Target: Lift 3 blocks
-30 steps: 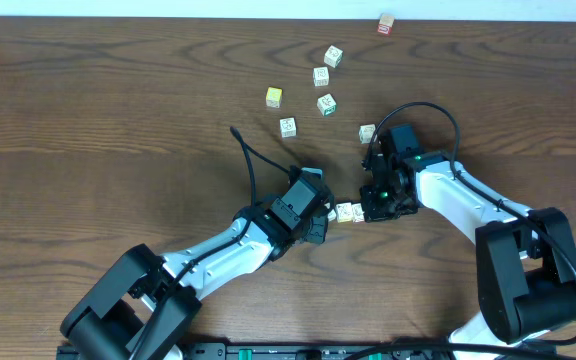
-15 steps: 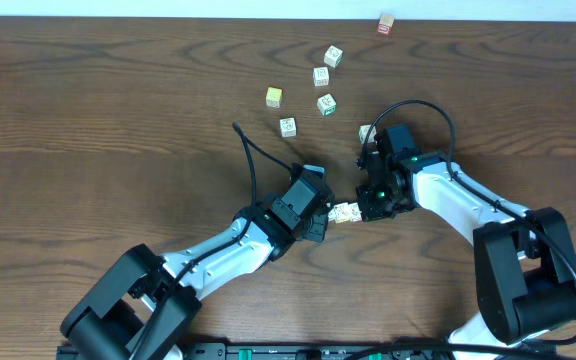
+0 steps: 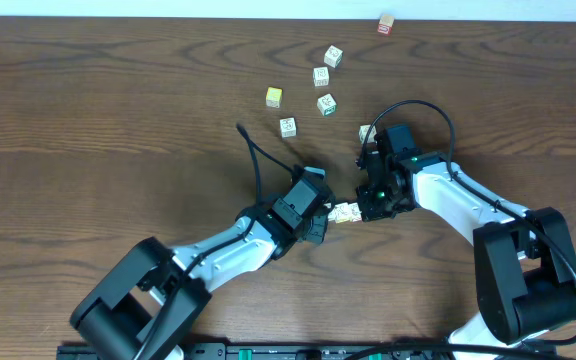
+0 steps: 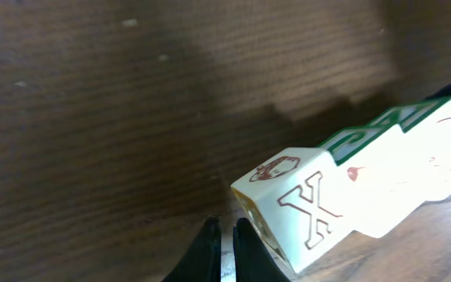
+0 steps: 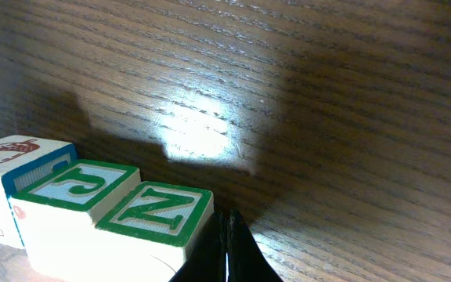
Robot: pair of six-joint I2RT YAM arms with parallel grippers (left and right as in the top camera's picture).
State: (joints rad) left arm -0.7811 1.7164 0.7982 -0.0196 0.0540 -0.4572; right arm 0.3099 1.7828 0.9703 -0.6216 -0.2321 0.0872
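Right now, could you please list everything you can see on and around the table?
row of letter blocks: three, pale; X in red-brown, J and Z in green; pressed end to end between the two grippers
pale blocks: four, whitish; loose on the far side, the last against the right arm
green-printed block: one, white and green; among the loose ones
yellow-green block: one; left of that group
reddish block: one; at the far edge
table: one, dark brown wood
left gripper: black, shut, tips at the X end
right gripper: black, shut, tips at the Z end
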